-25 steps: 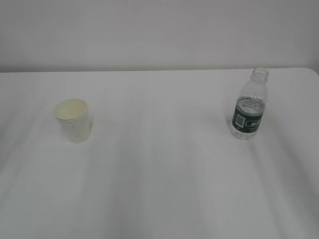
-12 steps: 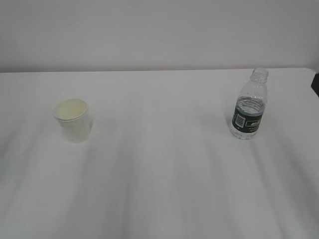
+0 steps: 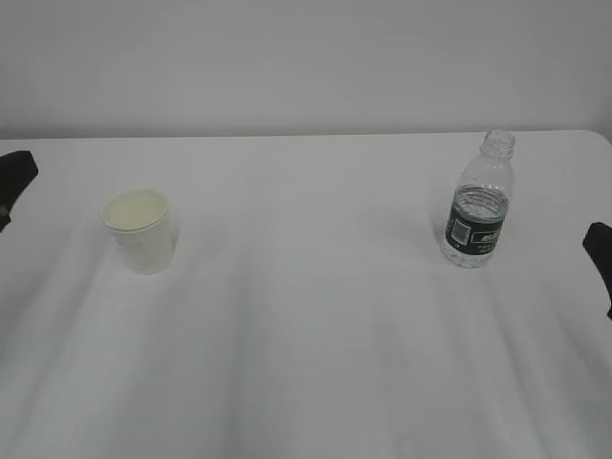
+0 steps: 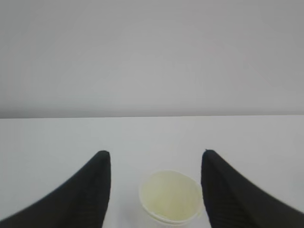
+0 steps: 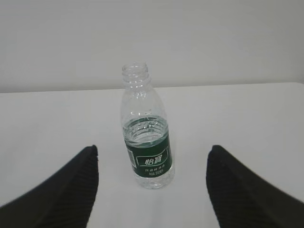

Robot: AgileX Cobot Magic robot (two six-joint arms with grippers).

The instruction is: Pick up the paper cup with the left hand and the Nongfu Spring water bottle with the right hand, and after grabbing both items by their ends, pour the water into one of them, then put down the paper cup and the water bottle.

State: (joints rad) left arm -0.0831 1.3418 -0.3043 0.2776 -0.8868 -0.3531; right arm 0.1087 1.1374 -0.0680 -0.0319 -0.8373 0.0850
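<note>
The paper cup stands upright on the left of the white table, empty and pale cream inside. In the left wrist view the cup sits just ahead of my left gripper, between the lines of its two black fingers; the gripper is open and touches nothing. The capless Nongfu Spring water bottle stands upright on the right, with water in its lower half. My right gripper is open and short of the bottle. In the exterior view only black tips of the left gripper and right gripper show at the edges.
The white table runs back to a plain grey wall. Its rounded far right corner lies just behind the bottle. Nothing else stands on the table between the cup and the bottle.
A black part of each gripper has come into the exterior view, the left at the left edge, the right at the right edge. The cup and bottle have not moved.
</note>
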